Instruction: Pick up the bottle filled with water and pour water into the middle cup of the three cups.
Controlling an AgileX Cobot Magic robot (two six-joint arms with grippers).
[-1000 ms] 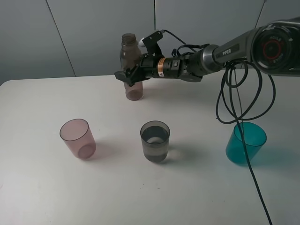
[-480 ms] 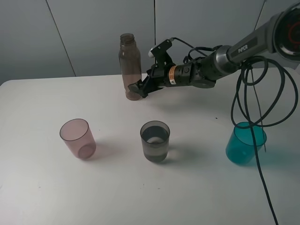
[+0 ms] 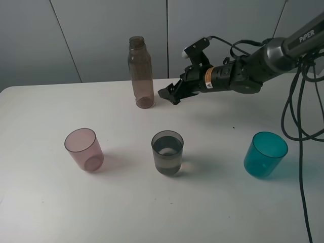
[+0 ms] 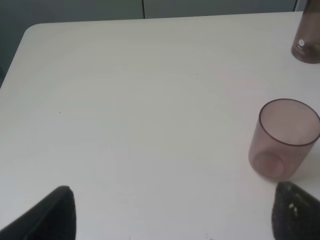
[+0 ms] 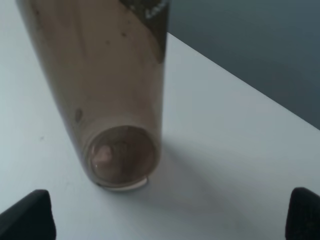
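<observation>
The word "PIPER" is printed in white on the right arm (image 3: 283, 48), near the top right corner of the high view. No other writing can be read; a dark label at the top of the bottle in the right wrist view is cut off.

The bottle (image 3: 140, 72) stands upright on the far side of the white surface (image 3: 45, 202), with no cap. The right tool (image 3: 168, 94) is just to the right of the bottle, apart from it, and holds nothing. Its fingers stand wide apart at both lower corners of the right wrist view, so it is open.

The three cups stand in a row on the near side: the pink cup (image 3: 84, 149) at the left, the middle cup (image 3: 167, 152) in grey, the teal cup (image 3: 265, 154) at the right. The middle cup has water in it.

The right wrist view shows the bottle (image 5: 107, 95) from close, with its round base. The left wrist view shows the pink cup (image 4: 285, 138) and the bottle's base; the left tool (image 4: 172, 220) is open and empty there, and the high view does not show it.
</observation>
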